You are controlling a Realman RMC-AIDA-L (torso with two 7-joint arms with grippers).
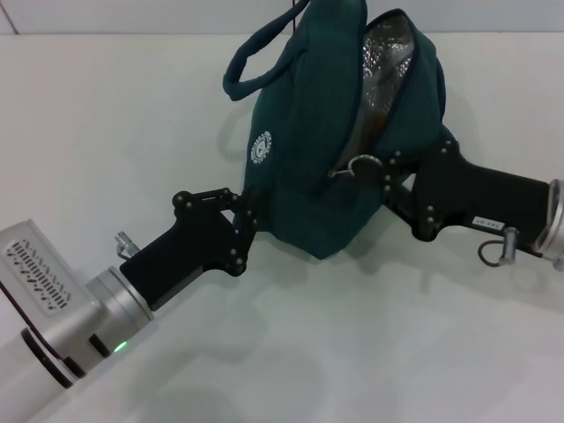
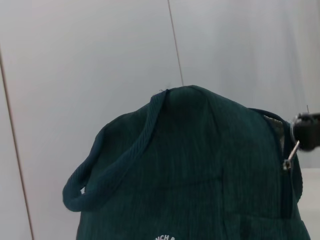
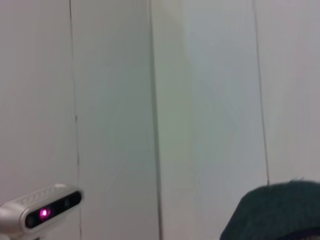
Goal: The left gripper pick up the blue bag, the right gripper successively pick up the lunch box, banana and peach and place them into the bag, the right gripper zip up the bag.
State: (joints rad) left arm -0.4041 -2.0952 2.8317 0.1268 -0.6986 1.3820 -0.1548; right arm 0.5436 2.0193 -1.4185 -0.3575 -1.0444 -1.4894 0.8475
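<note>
Meanwhile the left tool [image 1: 249, 216] pinches the blue bag [image 1: 326, 132] while the right tool [image 1: 385, 172] pinches its zipper pull [image 1: 359, 165].

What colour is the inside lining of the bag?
The lining of the bag is shiny silver, like foil. It shows best in the head view.

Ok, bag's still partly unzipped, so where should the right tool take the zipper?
Pinch the metal ring pull, coming in from the robot's right, where the right tool sits. The ring hangs clear of the blue bag at the opening's lower end; the silver lining shows above.
</note>
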